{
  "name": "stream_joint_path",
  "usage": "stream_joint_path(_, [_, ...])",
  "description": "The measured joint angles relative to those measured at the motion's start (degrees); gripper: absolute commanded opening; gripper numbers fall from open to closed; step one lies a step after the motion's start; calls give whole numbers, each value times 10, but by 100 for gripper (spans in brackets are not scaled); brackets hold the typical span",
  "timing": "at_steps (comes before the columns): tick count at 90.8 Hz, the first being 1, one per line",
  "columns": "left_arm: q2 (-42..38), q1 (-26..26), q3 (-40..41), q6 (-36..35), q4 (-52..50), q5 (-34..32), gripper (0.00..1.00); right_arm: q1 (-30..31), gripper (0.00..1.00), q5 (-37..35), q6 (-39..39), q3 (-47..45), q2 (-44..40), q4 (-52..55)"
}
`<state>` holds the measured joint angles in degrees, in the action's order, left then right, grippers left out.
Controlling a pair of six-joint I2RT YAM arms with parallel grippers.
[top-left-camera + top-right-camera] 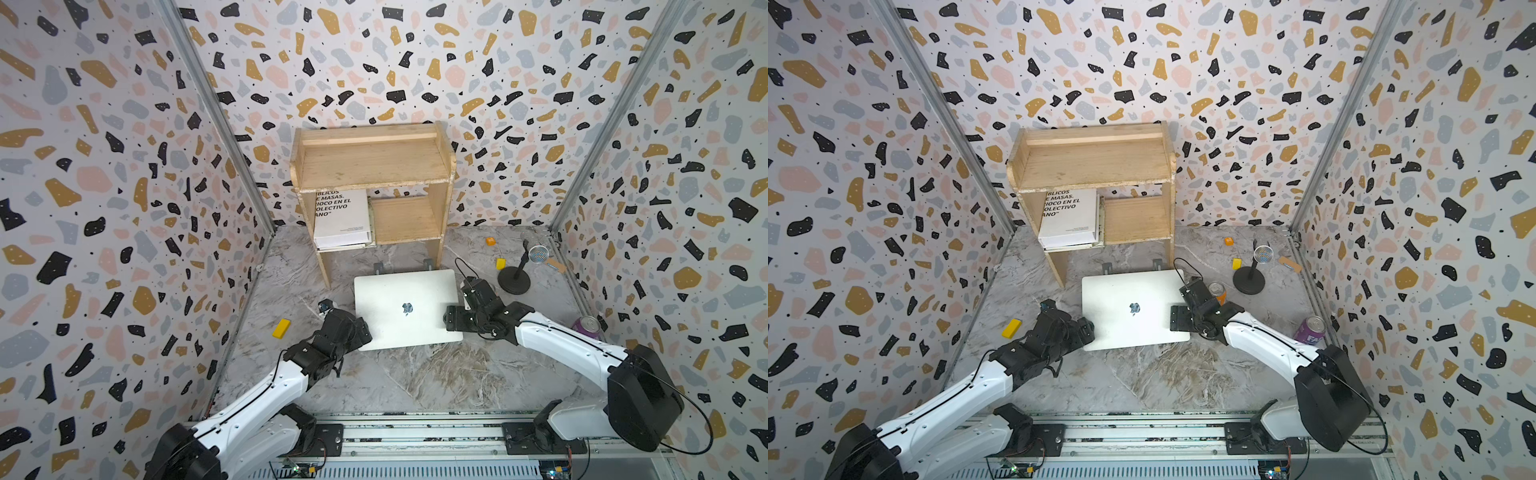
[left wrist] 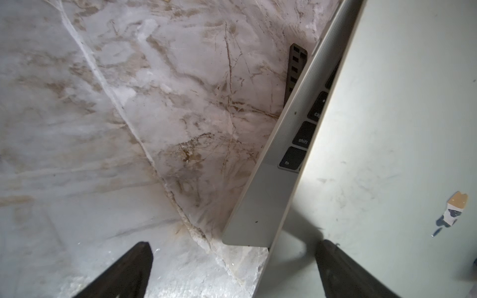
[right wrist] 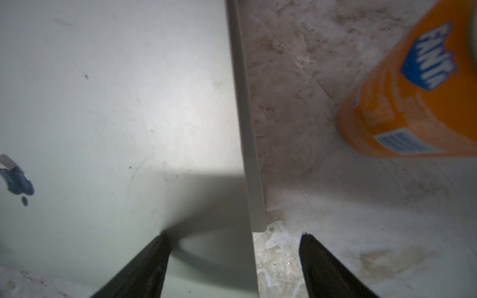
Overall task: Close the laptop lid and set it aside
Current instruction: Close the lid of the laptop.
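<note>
The silver laptop lid (image 1: pixel 395 299) (image 1: pixel 1125 291), apple logo up, is lowered almost flat over the laptop base (image 2: pixel 258 206). It stands ajar: black keys (image 2: pixel 304 134) show in the gap in the left wrist view. My left gripper (image 1: pixel 362 329) (image 1: pixel 1087 328) (image 2: pixel 235 243) is open at the lid's left edge near the front corner, one finger (image 2: pixel 343 271) over the lid and the other over the table. My right gripper (image 1: pixel 451 318) (image 1: pixel 1177 318) (image 3: pixel 233 234) is open astride the lid's right edge (image 3: pixel 247 154). Neither holds anything.
A wooden shelf (image 1: pixel 370 166) holding a white book (image 1: pixel 343 220) stands behind the laptop. Black stand parts (image 1: pixel 380 266) (image 2: pixel 294 72) poke out from under it. An orange can (image 1: pixel 1217 291) (image 3: pixel 413 103), a microphone stand (image 1: pixel 515 278) and a purple can (image 1: pixel 586 324) are at the right. A yellow block (image 1: pixel 281 328) lies at the left.
</note>
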<state>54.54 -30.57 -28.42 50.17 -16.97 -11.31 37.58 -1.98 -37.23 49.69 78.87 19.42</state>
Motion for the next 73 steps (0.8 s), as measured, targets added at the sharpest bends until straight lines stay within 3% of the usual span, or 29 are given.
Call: stream_joint_path(73, [44,0,5,0,40,-4,100,0,84,7,1,3,38,-22])
